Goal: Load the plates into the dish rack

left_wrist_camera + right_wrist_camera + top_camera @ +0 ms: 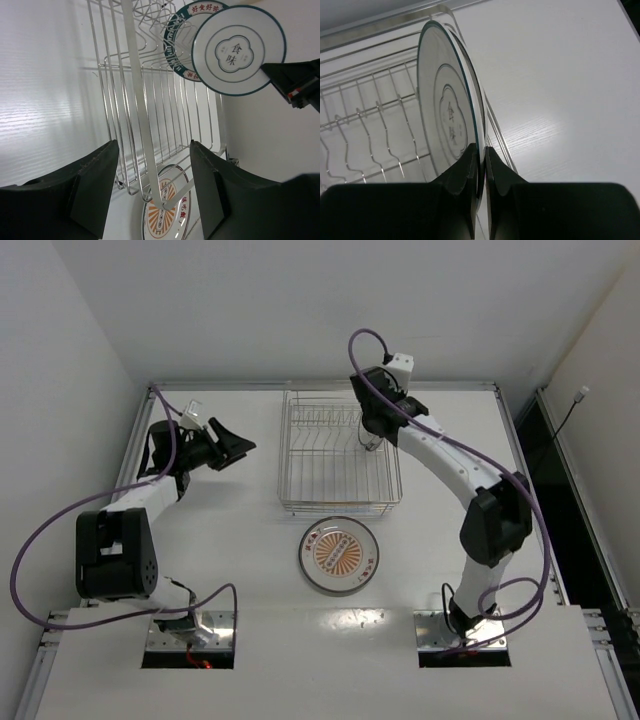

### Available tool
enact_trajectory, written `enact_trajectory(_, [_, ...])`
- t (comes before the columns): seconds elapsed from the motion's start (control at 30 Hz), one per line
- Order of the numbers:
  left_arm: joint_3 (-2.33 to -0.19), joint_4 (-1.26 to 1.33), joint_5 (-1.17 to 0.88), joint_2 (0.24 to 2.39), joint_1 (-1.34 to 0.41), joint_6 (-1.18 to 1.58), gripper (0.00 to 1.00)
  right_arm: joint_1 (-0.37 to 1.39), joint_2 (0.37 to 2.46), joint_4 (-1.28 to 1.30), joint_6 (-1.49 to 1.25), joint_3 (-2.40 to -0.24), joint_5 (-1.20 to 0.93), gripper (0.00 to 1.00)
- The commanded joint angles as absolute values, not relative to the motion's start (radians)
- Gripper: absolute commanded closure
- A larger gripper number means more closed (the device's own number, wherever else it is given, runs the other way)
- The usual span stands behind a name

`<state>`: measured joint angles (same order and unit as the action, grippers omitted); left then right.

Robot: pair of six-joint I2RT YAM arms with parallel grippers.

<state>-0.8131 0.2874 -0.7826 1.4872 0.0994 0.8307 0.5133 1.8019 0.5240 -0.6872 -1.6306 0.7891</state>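
From the top camera I see the dish rack (340, 452) in the upper middle of the frame. The orange sunburst plate (338, 556) lies flat on the counter (250, 570) just below it, not yet loaded. My left pincer (235, 448) hangs left of the rack, jaws apart and empty, out of the way, while my right pincer (372, 443) reaches over the rack's right part. In the left wrist view the ringed plate (239, 50) stands on edge at the upper right, in front of the blue-rimmed plate (176, 42), which looks already slotted. The right wrist view shows that pincer clamped on the ringed plate's rim, holding it upright, I judge so that it can drop edge-first into the rack.
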Motion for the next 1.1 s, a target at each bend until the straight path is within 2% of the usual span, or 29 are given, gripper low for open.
enact_trajectory(0.0, [-0.853,0.287,-0.778,1.489,0.101,0.81,0.44,0.52,1.812,0.543,-0.658,-1.678,0.905,1.0])
enact_trajectory(0.33, [-0.853,0.287,-0.778,1.508,0.101,0.81,0.44,0.502,1.868,0.488,-0.595,-1.672,0.887,1.0])
enact_trajectory(0.47, [-0.853,0.287,-0.778,1.517,0.101,0.81,0.44,0.512,1.76,0.31,-0.514,-1.563,0.896,1.0])
enact_trajectory(0.67, [-0.853,0.287,-0.787,1.526,0.101,0.81,0.44,0.512,1.735,0.299,-0.505,-1.543,0.896,1.0])
enact_trajectory(1.07, [-0.862,0.287,-0.787,1.536,0.101,0.81,0.44,0.503,1.874,0.324,-0.483,-1.594,0.827,1.0])
